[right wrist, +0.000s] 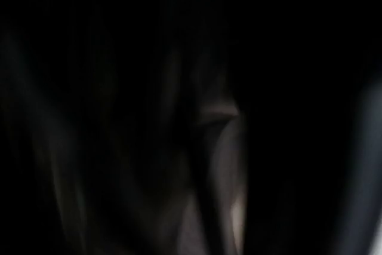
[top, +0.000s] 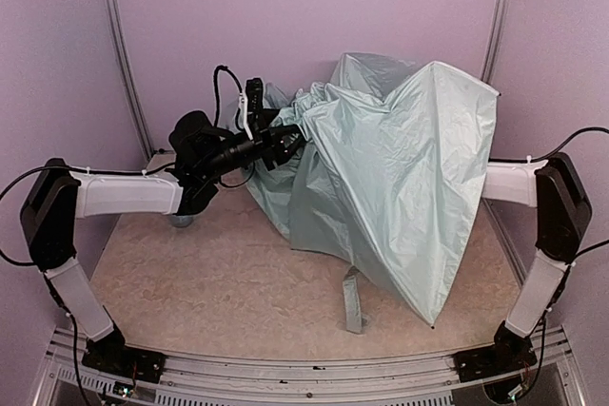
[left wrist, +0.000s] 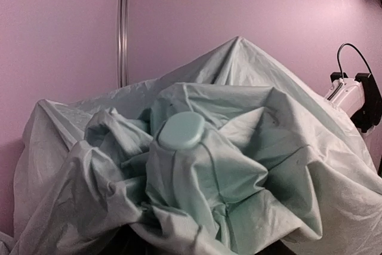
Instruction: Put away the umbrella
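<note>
The umbrella (top: 400, 168) is held up half-collapsed like a tent above the table (top: 190, 273). Its canopy (top: 428, 206) is draped over the end of the right arm (top: 557, 206) and sags to a point near the front edge. The strap (top: 353, 299) hangs loose from the canopy's edge, just left of that point.

The left gripper (top: 290, 143) reaches in from the left at the bunched folds on the far left side. Whether its jaws are pinching fabric or merely touching it, I cannot tell. Its wrist view looks straight at the round cap (left wrist: 181, 131), which pokes up out of crumpled cloth. The right gripper is buried under the canopy (its camera shows almost only darkness), so its jaws cannot be judged either.

The step in hand looks like gathering the canopy in towards the shaft. To do it well:

- The left gripper should take a firm bite on the gathered folds below the cap, not on a single loose layer that would slide out.
- The right side should hold the shaft or handle steady from inside while the cloth is drawn in.
- Pull slowly, since thin fabric can snag on ribs or on the hidden fingers.
- Keep the strap free of the folds, as it will be needed to bind the bundle.
</note>
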You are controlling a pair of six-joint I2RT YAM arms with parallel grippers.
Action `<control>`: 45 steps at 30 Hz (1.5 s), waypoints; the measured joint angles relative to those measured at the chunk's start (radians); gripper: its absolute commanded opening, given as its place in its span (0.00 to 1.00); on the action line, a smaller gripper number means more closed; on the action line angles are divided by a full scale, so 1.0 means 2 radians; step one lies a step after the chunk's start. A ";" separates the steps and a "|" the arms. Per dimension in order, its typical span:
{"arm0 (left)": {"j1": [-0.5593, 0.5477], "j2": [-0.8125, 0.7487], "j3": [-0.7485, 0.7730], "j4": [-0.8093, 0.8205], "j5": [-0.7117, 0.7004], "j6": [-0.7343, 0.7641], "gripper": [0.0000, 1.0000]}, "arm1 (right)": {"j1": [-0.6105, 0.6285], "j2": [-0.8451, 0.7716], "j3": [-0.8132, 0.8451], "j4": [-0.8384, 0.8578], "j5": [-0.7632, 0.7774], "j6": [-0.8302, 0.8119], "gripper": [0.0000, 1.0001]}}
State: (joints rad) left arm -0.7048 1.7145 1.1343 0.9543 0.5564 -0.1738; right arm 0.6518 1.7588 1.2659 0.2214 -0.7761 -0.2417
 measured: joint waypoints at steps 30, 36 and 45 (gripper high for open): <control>0.071 -0.098 -0.099 -0.054 0.048 0.038 0.00 | -0.292 -0.255 -0.222 0.071 0.383 0.222 1.00; 0.071 -0.098 -0.109 -0.075 0.070 0.049 0.00 | -0.269 -0.309 -0.205 0.107 0.285 0.171 1.00; 0.047 -0.091 -0.109 -0.081 0.106 0.069 0.00 | -0.036 -0.200 -0.052 -0.040 0.041 -0.029 1.00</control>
State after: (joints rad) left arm -0.6117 1.5326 0.9157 0.7921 0.7681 -0.0364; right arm 0.5797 1.3582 1.1625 0.1413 -0.6937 -0.2993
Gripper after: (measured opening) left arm 0.483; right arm 0.997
